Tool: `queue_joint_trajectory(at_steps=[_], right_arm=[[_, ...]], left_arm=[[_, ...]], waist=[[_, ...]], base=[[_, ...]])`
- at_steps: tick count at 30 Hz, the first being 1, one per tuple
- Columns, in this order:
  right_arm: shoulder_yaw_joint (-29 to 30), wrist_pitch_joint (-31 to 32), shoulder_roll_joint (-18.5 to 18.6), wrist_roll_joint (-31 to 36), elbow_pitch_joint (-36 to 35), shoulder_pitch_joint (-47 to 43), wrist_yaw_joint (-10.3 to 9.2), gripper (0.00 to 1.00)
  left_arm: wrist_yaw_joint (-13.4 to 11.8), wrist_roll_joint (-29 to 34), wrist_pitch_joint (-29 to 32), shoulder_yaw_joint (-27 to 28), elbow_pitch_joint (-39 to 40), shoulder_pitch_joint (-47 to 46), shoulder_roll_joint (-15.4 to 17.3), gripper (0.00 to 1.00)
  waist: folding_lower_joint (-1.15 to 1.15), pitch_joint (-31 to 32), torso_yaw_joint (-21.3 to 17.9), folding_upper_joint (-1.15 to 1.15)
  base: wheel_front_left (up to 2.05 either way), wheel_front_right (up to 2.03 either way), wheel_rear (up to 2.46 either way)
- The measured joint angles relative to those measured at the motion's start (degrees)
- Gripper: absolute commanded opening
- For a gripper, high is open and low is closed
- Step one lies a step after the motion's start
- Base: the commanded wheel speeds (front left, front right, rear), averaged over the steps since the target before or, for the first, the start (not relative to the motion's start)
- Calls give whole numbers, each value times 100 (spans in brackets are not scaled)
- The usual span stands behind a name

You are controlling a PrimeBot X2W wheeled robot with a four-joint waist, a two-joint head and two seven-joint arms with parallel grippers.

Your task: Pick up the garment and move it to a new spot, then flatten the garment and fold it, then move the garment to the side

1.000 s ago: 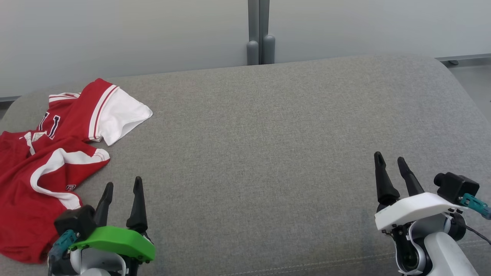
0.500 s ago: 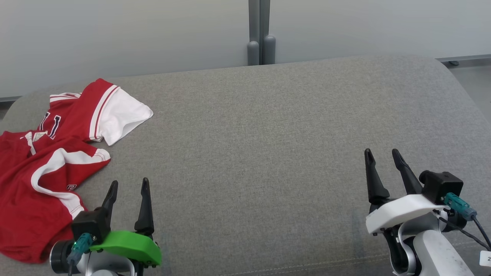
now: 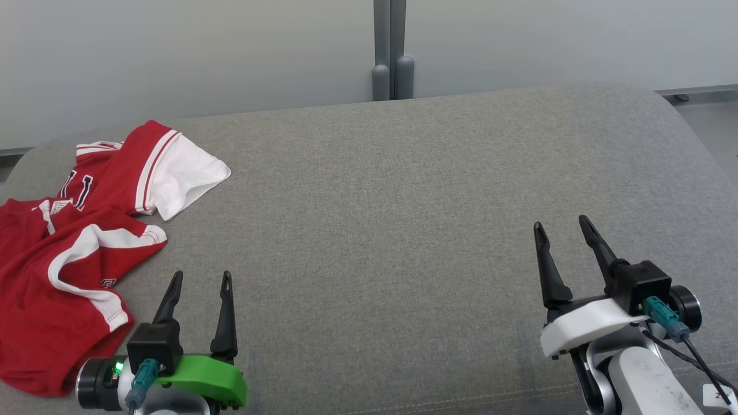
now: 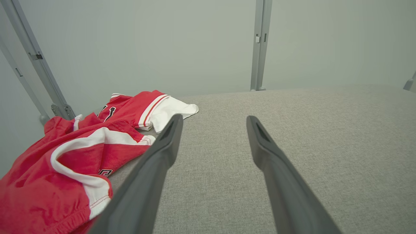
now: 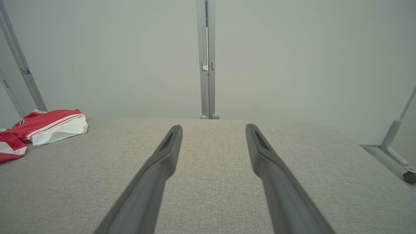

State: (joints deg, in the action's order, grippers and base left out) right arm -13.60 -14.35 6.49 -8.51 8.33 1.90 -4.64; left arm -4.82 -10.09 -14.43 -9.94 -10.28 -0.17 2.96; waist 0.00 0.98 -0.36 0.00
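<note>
A grey upholstered surface (image 3: 403, 230) runs below pale wall panels (image 3: 202, 52). The crumpled red-and-white garment (image 3: 69, 253) lies at its 9 o'clock edge in the head view. Its long axis runs from 1 to 7 o'clock, with the white sleeve (image 3: 184, 173) at the far end. Dark chest lettering (image 3: 78, 190) is partly folded under and unreadable, and the neck label (image 3: 57, 206) is too small to read. The garment sits at 10 o'clock from the left gripper (image 3: 202, 274), just beside it, so that arm looks best placed for the pick. The right gripper (image 3: 560, 223) is well apart at 4 o'clock. Both are spread wide and empty.
</note>
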Motion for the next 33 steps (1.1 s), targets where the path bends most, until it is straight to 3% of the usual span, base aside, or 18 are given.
queue_joint_trajectory(at_steps=[33], right_arm=[[124,0,-29,2,2,0,57,100]], left_arm=[[24,-56,0,64,-48,-10,-19,100]], waist=[[0,3,32,0]], base=[[0,0,0]])
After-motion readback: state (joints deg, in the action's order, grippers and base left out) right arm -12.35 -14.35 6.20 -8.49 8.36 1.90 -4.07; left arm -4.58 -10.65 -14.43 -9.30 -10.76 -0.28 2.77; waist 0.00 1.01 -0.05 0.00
